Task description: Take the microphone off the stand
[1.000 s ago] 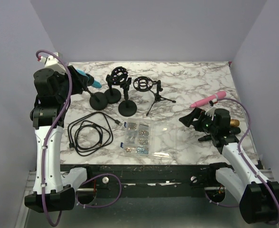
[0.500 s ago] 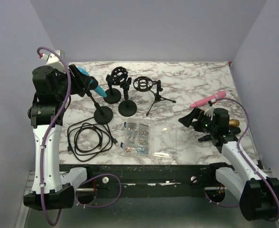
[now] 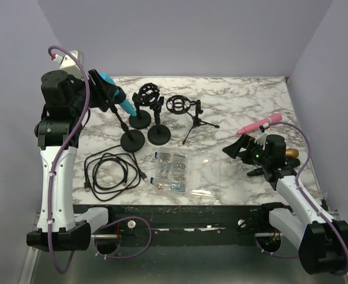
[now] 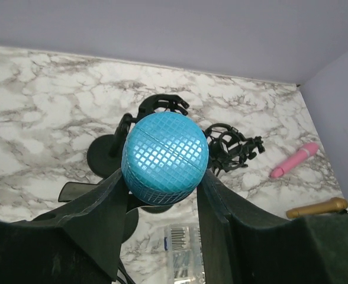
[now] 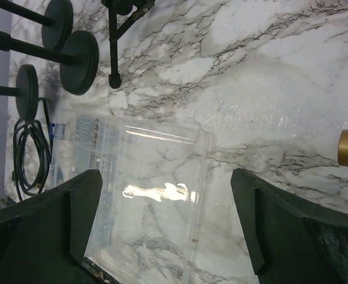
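Note:
My left gripper (image 3: 107,89) is shut on the blue microphone (image 3: 125,106) at the back left, raised above the table. The microphone sits in the clip of a thin black stand, tilted, whose round base (image 3: 132,141) rests beside another stand's base. In the left wrist view the blue mesh head (image 4: 165,151) fills the gap between my fingers (image 4: 97,207). My right gripper (image 3: 236,149) is open and empty, low over the table at the right; in its wrist view (image 5: 165,195) it hangs over a clear plastic box (image 5: 156,195).
Two black shock-mount stands (image 3: 145,97) (image 3: 177,105) and a small tripod (image 3: 196,121) stand at the back middle. A coiled black cable (image 3: 109,171) and a clear box of screws (image 3: 171,171) lie in front. A pink microphone (image 3: 260,124) and a gold one (image 3: 291,152) lie at the right.
My left gripper has risen and swung right with the blue microphone. The stand came along, its base sliding right and toward the front. The right arm has not moved.

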{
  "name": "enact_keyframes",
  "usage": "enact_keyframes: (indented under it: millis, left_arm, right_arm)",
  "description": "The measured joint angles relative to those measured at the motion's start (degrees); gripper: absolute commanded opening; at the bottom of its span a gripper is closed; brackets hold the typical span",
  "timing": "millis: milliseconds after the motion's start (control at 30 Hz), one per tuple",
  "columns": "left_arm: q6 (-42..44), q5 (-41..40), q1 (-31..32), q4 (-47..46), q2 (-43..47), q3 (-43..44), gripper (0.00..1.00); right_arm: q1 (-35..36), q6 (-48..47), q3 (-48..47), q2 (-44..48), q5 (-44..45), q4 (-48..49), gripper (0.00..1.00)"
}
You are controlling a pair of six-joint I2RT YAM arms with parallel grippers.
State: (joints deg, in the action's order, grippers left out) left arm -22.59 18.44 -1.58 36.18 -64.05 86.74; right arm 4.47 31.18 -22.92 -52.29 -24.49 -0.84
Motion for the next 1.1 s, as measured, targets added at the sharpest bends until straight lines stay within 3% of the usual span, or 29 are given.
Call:
enact_keyframes:
  millis: [333, 633, 933, 1100]
  left_arm:
    - [7.3, -8.1, 0.2, -1.5, -2.9, 6.3, 0.00]
    - [5.0, -6.7, -2.6, -7.5, -8.4, 1.9, 0.00]
    - [0.9, -1.6, -6.5, -18.2, -10.8, -3.6, 0.00]
    - [0.4, -0.8, -6.6, -19.3, -10.7, -4.1, 0.00]
  right_arm:
    - [0.0, -0.7, -3.3, -2.8, -0.2, -0.9, 1.00]
    - [2.5, 0.4, -18.9, -5.5, -0.1, -1.9, 1.00]
    - [14.6, 0.2, -32.5, -12.7, 5.3, -1.8, 1.00]
    - [22.2, 0.2, -36.9, -17.6, 8.4, -1.8, 1.00]
